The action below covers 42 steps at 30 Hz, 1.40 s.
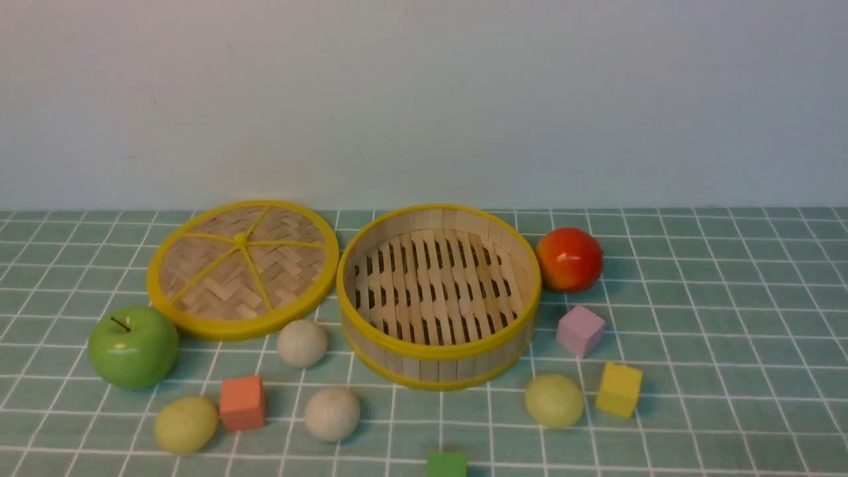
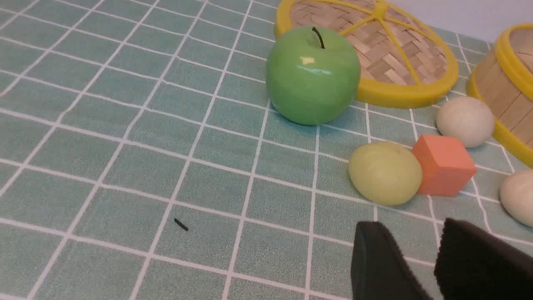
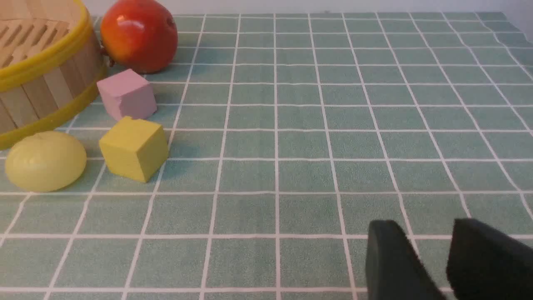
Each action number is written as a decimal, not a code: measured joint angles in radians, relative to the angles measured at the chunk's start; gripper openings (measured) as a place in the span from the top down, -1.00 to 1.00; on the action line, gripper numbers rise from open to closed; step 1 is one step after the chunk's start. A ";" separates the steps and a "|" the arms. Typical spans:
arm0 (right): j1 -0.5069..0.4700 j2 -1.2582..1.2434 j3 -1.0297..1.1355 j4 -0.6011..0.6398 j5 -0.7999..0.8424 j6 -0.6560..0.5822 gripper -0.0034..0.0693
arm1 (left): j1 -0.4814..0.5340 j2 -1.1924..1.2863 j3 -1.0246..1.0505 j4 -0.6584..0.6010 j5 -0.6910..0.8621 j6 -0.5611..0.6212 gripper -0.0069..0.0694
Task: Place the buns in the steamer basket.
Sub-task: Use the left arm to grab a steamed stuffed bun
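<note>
Start: basket (image 1: pixel 437 350) empty, buns (image 1: pixel 302 343) all outside. Left gripper (image 2: pixel 410 233), right gripper (image 3: pixel 424 227) (jaws apart, empty) should next close on one.

The round bamboo basket (image 1: pixel 434 363) stands upright and empty. A white bun (image 1: pixel 302 342) lies by its left side. A second white bun (image 1: pixel 332 413) lies nearer. A green bun (image 1: pixel 186 424) lies farther left, and a second green bun (image 1: pixel 554 399) lies front right.

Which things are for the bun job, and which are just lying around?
Job: steamer basket, far white bun, near white bun, left yellow-green bun, right yellow-green bun.
Lying about: lid, green apple, red fruit, orange block, pink block, yellow block, green block.
</note>
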 joint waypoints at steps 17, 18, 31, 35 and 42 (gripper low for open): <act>0.000 0.000 0.000 0.000 0.000 0.000 0.25 | 0.000 0.000 0.000 0.000 0.000 0.000 0.19; 0.000 0.000 0.000 0.000 0.000 0.000 0.25 | 0.000 0.000 0.000 0.000 0.000 0.000 0.19; 0.000 0.000 0.000 0.000 0.000 0.000 0.25 | 0.000 0.000 0.000 0.000 0.000 0.000 0.19; 0.000 0.000 0.000 0.000 0.000 0.000 0.25 | 0.000 0.000 0.000 0.000 0.000 0.000 0.19; 0.000 0.000 0.000 0.000 0.000 0.000 0.25 | 0.000 0.000 0.000 0.010 -0.048 0.000 0.19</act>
